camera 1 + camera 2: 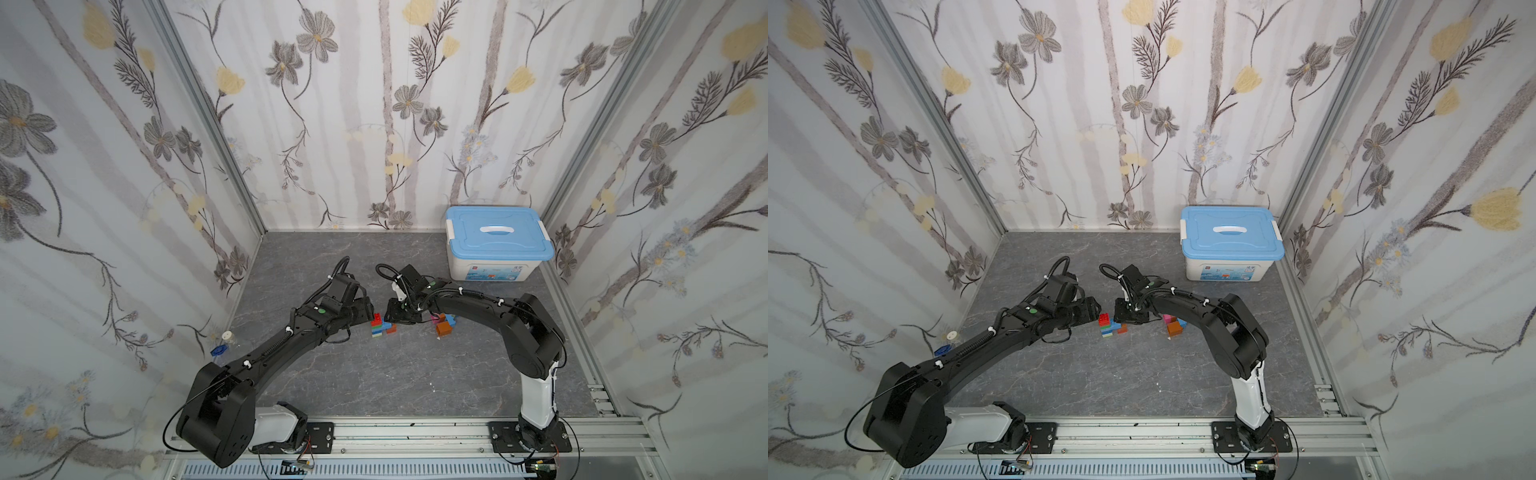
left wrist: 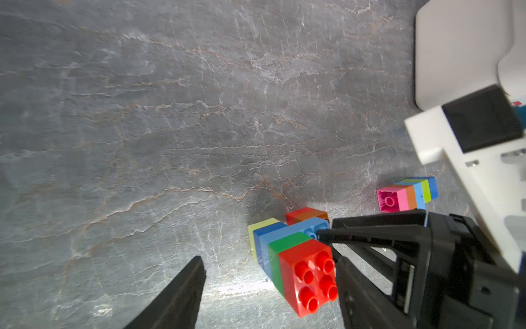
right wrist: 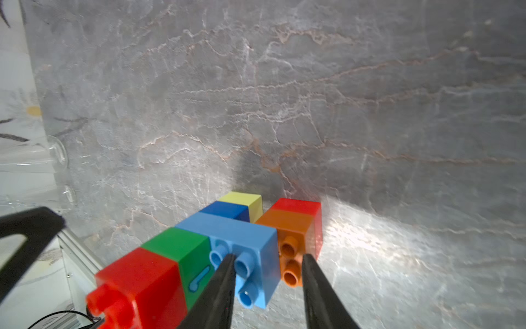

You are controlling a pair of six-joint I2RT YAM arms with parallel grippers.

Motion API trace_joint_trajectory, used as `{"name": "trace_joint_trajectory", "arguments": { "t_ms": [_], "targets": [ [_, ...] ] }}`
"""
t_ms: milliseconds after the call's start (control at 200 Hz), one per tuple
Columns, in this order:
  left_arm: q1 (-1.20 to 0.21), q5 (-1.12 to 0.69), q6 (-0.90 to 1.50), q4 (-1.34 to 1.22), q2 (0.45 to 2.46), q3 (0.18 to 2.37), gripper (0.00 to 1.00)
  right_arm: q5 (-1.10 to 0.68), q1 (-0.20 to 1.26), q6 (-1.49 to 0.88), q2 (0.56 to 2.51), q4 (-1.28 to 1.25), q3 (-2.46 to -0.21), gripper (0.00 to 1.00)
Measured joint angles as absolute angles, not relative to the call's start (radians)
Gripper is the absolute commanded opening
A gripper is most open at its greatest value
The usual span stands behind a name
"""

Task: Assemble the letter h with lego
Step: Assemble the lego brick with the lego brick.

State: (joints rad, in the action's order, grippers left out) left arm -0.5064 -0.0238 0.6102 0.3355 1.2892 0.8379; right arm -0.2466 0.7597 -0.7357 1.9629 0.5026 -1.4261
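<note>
**Both grippers meet at the lego build, mid-table**

The grey marbled table (image 1: 374,374) carries a white, blue-lidded box (image 1: 482,266) in its far right corner. The left arm (image 1: 270,349) and right arm (image 1: 478,305) reach in from the near edge and meet at mid-table in both top views.

Between them the lego build (image 1: 380,326) stands upright. It is a stack of red, green, light-blue, blue and lime bricks. An orange and a red brick sit beside the stack, under the overhang of the long light-blue brick (image 3: 242,233).

The left gripper (image 2: 267,259) is open, with its jaws on either side of the build's red end. One finger (image 2: 182,290) is clearly apart from the brick.

The right gripper (image 3: 267,257) has its jaws narrowly parted at the studded face of the light-blue brick, and one finger (image 3: 219,290) lies across the studs. Whether it clamps anything I cannot tell.

A second stack (image 2: 404,196) of pink, orange, light-blue, lime and blue lies on its side beyond the right gripper. An orange brick (image 1: 444,329) lies under the right arm.
</note>
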Motion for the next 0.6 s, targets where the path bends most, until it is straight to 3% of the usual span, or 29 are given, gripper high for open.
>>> {"name": "trace_joint_trajectory", "arguments": {
  "t_ms": [600],
  "targets": [
    [-0.455, 0.245, 0.657, 0.296, 1.184, 0.669, 0.87, -0.097, 0.805, -0.72, 1.81, 0.688, -1.436, 0.53]
  ]
}}
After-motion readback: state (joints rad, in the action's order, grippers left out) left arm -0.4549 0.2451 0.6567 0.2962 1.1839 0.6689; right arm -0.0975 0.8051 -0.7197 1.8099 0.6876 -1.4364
